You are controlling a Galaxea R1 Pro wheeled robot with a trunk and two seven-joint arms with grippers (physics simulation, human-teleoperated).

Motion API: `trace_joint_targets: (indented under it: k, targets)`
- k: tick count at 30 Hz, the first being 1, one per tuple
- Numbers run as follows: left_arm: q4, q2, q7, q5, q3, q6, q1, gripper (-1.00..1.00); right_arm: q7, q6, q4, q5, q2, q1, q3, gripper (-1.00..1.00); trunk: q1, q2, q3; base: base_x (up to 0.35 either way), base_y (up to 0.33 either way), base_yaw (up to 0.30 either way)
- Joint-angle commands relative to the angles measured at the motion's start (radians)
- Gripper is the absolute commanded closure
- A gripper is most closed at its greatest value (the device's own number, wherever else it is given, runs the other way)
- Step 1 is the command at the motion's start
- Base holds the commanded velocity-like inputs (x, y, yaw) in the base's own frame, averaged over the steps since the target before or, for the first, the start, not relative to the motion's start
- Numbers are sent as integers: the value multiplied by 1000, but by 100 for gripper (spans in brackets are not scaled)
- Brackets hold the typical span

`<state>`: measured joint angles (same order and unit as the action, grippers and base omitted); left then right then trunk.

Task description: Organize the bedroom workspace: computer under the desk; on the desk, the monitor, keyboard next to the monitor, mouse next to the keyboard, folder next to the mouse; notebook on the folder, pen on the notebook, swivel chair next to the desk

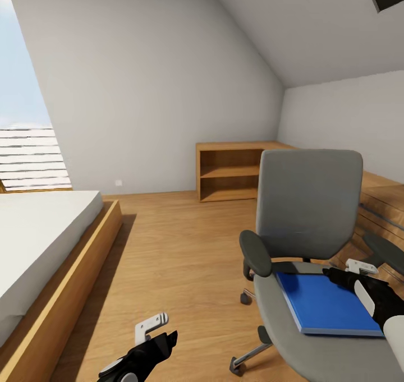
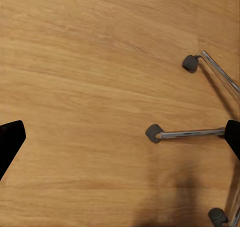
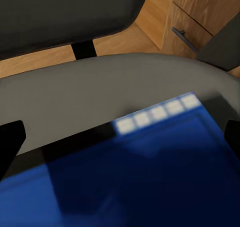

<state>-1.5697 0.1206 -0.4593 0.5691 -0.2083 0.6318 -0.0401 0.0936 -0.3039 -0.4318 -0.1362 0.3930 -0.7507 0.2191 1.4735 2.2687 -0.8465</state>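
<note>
1. On the swivel chair [image 1: 314,242] seat, head view: the folder [image 1: 325,303] lies flat, blue, toward the seat's right side. The right end effector [image 1: 359,270] hovers at the folder's far right corner, close above it, apparently lined up for an edge grab since a flat folder gives little else to grip. Its opening is hard to read from here. The left end effector [image 1: 154,328] hangs low over the floor [image 1: 179,242], idle, holding nothing. A bed [image 1: 39,247] sits at left, and a wooden shelf unit [image 1: 230,171] stands against the far wall.

2. Left wrist view: black fingertips [image 2: 10,144] sit wide apart at the frame edges, so the jaws are open and empty. Below them are bare wood floor [image 2: 90,77] and the chair's chrome legs and casters [image 2: 153,133], so this arm is parked clear of the chair.

3. Right wrist view: fingertips [image 3: 10,142] are spread wide, nothing between them. The folder [image 3: 150,177] fills the lower area, lying on the grey seat [image 3: 100,92]. No grasp yet, judging by the gap. The folder likely needs lifting by its edge.
</note>
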Motion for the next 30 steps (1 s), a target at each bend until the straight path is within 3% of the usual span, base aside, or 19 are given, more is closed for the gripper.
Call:
trace_joint_targets:
  k: [1, 9, 30]
  targets:
    - [-2, 0, -8, 11, 0, 1, 0, -100, 3, -6, 21, -5, 0, 1, 5, -100, 0, 0, -1, 0, 0, 0]
    - [5, -1, -4, 12, 24, 0, 0, -100, 3, -6, 21, -5, 0, 1, 5, -100, 0, 0, -1, -11, 0, 0]
    - [5, -1, -6, 12, 27, 0, 0, -100, 3, -6, 21, -5, 0, 1, 4, -100, 0, 0, -1, -112, 0, 0]
